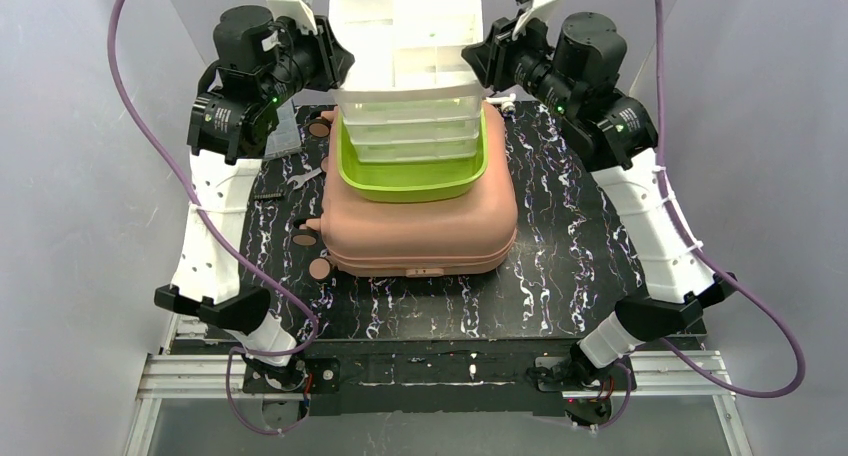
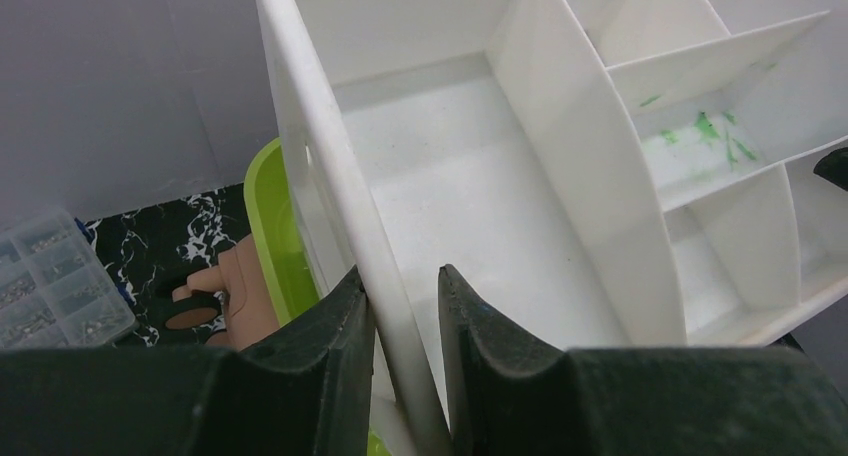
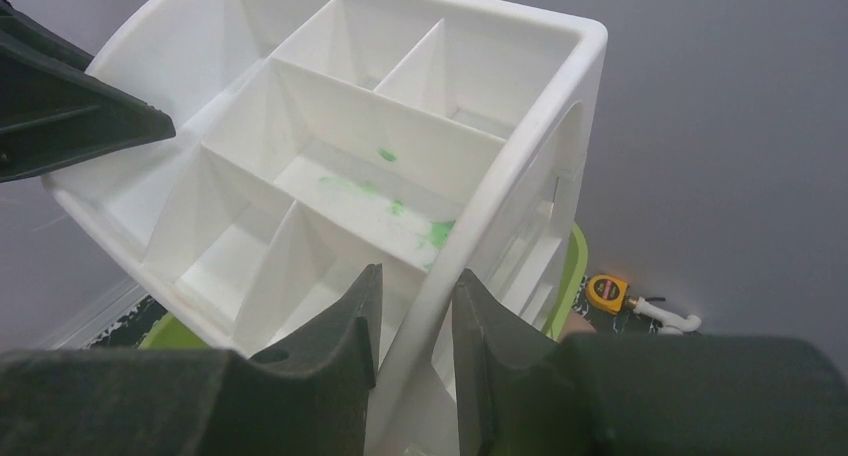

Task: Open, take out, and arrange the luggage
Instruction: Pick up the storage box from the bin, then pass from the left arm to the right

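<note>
The salmon-pink luggage lies flat and closed on the black marbled table. A lime-green tray rests on its lid. A white drawer organizer with open top compartments is held between both grippers, its lower drawers reaching into the tray. My left gripper is shut on the organizer's left wall. My right gripper is shut on its right wall. The left wrist view shows a corner of the luggage and the tray below the organizer. Green smears mark one compartment.
A clear parts box sits at the back left of the table and shows in the left wrist view. A wrench and a small black part lie left of the luggage. A yellow tape measure lies at the back right.
</note>
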Robot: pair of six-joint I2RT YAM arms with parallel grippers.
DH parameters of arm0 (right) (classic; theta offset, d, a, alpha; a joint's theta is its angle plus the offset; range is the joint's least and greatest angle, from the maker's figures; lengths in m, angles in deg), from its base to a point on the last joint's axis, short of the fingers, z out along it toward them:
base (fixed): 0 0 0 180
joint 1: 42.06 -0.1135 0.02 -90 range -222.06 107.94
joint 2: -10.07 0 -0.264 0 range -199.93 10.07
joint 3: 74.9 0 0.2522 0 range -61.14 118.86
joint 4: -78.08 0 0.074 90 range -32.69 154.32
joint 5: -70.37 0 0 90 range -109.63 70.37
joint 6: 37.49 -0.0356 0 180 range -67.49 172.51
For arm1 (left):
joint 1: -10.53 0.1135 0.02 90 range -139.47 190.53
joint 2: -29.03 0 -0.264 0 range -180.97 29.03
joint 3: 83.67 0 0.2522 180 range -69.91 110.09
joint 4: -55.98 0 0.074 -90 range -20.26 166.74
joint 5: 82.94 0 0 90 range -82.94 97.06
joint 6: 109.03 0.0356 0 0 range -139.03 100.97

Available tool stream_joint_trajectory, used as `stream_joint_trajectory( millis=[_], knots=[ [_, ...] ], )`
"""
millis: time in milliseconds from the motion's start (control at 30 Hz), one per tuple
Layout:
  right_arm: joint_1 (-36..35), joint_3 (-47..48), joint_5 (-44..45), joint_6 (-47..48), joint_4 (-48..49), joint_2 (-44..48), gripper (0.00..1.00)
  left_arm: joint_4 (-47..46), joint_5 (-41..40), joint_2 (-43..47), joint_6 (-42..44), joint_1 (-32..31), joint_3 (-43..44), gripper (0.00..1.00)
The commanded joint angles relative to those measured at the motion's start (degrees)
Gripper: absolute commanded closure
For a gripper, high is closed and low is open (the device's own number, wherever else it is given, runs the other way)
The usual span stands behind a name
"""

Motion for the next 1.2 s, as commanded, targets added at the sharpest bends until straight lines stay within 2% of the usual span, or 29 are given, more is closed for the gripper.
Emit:
stream_joint_trajectory(
  millis=[0, 400, 700, 1167],
  knots=[
    [-1.5, 5.4, -13.3, 7.3, 1.7, -0.5, 0.92, -5.8, 18.1, 2.1, 1.1, -2.7, 5.7, 1.0],
    [1.2, 13.3, -18.3, 7.2, 0.2, -1.4, 0.99, -7.2, 30.3, -0.9, 1.1, -3.7, 13.5, 1.0],
    [4.9, 16.5, -22.5, 4.5, 1.1, -1.2, 0.99, -7.9, 31.6, -2.9, 0.8, -4.4, 16.7, 1.0],
    [7.7, 6.6, -18.6, 7.0, 0.8, 6.3, 0.99, -9.8, 33.4, -9.2, -0.9, -9.1, 21.6, 1.0]
  ],
)
